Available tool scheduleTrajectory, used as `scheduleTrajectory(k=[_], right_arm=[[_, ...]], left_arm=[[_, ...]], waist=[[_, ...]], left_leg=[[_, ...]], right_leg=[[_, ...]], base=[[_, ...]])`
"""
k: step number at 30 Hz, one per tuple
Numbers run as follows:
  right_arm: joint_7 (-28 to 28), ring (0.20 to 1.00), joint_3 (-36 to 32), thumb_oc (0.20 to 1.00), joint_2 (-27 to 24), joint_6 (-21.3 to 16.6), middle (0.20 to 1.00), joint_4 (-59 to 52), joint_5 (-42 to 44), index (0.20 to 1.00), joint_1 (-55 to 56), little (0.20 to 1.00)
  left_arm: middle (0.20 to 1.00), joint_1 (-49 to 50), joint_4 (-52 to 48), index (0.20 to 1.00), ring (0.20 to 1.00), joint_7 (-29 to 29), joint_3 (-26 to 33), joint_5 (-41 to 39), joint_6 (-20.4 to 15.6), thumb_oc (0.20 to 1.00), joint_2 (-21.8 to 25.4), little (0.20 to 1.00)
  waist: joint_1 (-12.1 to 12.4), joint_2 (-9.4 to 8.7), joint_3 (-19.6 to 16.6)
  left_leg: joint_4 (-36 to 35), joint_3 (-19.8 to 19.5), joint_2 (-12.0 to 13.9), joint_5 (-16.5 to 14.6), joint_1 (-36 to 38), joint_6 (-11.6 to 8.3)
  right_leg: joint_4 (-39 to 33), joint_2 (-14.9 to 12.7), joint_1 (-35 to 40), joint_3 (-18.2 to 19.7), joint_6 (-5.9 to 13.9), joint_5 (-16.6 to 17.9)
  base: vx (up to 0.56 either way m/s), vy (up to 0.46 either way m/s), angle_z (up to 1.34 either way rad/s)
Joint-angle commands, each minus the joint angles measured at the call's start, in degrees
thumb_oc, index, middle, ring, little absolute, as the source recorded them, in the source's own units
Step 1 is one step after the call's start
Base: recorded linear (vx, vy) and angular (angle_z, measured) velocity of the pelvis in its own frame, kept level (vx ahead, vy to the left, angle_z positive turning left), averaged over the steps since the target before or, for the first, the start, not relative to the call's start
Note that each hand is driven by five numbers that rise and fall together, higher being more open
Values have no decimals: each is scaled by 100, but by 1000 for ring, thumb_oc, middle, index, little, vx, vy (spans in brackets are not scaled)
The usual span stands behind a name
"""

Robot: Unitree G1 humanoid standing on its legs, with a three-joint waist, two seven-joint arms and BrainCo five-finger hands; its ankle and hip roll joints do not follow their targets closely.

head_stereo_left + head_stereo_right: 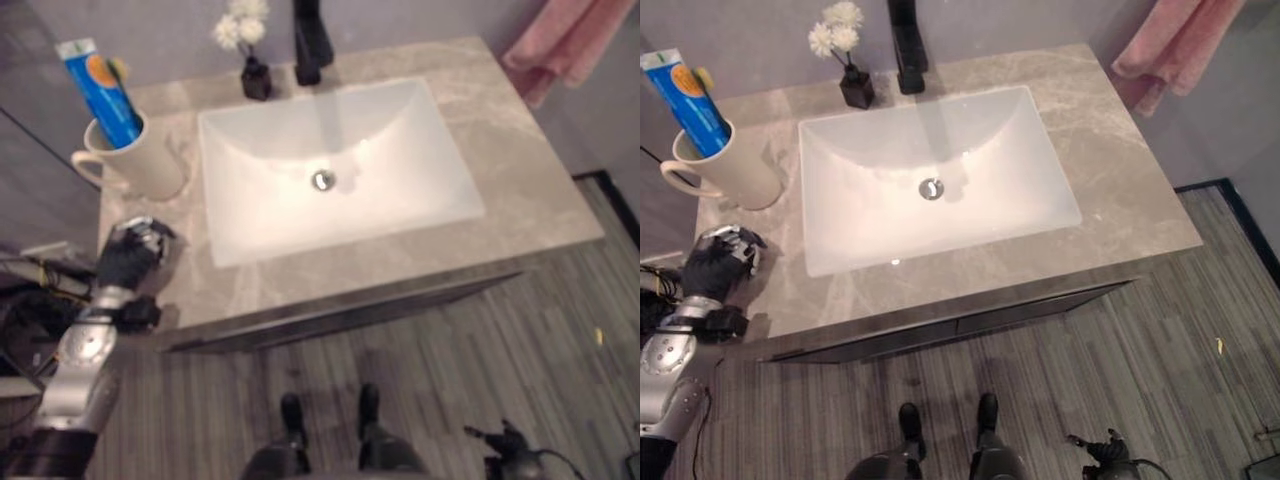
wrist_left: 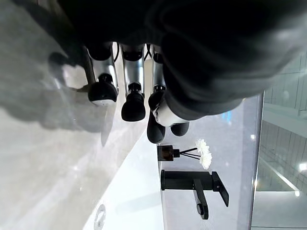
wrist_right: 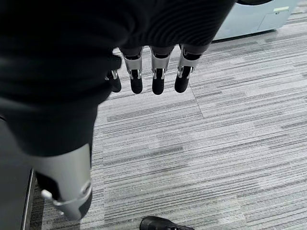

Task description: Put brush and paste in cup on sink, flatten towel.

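We see the paste and brush standing in the cup on the worktop. Our left hand hovers near it, fingers loosely straight. The towel hangs bunched. Right hand relaxed over floor.

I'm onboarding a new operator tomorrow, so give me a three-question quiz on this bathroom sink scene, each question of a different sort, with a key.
1. True or false: the blue toothpaste tube stands inside the cream ceramic mug.
2. Where does the pink towel hang? A) over the black faucet B) on the wall beyond the grey marble counter's far right corner C) inside the white rectangular basin
3. Fill in: the left robot hand hovers over the counter in front of the ____.

Key: 1 true; 2 B; 3 mug.
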Motion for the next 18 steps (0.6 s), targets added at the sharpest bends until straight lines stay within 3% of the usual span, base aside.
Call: scheduleTrajectory(k=[1,9,18], right_arm=[[-73,1000,66,1000,-82,-34,1000,71,-66,1000,39,1000],[-100,1000,148,1000,-91,22,1000,22,9,1000,2,1000],[-149,1000,325,1000,-128,9,1000,-128,98,1000,-155,1000]], left_arm=[[200,-522,214,200,200,198,194,103,-280,200,-59,200],[200,-1643,1071,200,200,740,19,125,-350,200,69,200],[200,-2751,1842,200,200,1133,-280,-58,-409,200,538,200]], waist=[[-79,-20,-93],[-225,-53,-62],[-340,-124,26]], left_leg=[[66,-718,428,-177,-111,-297],[66,-721,443,-104,-410,-325],[66,-773,490,-50,-697,-352]], right_leg=[[33,-420,33,-318,513,26],[33,-396,-276,-292,524,94],[33,-339,-550,-234,538,114]], base=[[0,0,0],[19,-7,-1],[54,-1,-1]])
